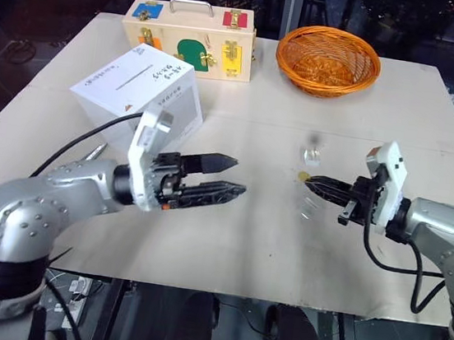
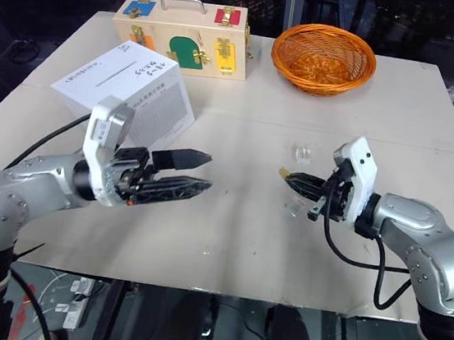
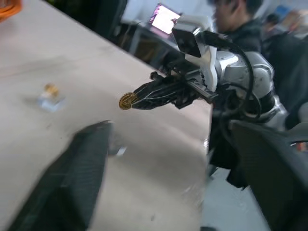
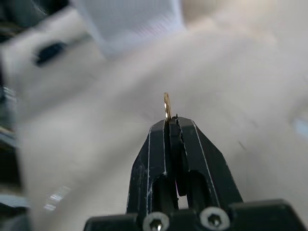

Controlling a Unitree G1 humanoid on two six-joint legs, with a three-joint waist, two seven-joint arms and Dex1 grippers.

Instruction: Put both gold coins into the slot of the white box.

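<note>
The white box [image 1: 141, 93] stands at the table's left, its thin dark slot [image 1: 128, 84] on the top face. My right gripper [image 1: 312, 180] hovers above the table's middle right, pointing left, shut on one gold coin [image 1: 303, 176] held by its edge; the coin [image 3: 126, 101] shows flat in the left wrist view and edge-on [image 4: 166, 105] in the right wrist view. The other gold coin [image 1: 312, 155] rests on a small clear stand just beyond it. My left gripper [image 1: 238, 177] is open and holds nothing, pointing right toward the right gripper, in front of the box.
A pale wooden case [image 1: 189, 37] with coloured latches and an orange wicker basket [image 1: 327, 60] stand along the far edge. A small clear piece [image 1: 309, 207] lies below the right gripper. A person [image 3: 240, 24] is beyond the table's right side.
</note>
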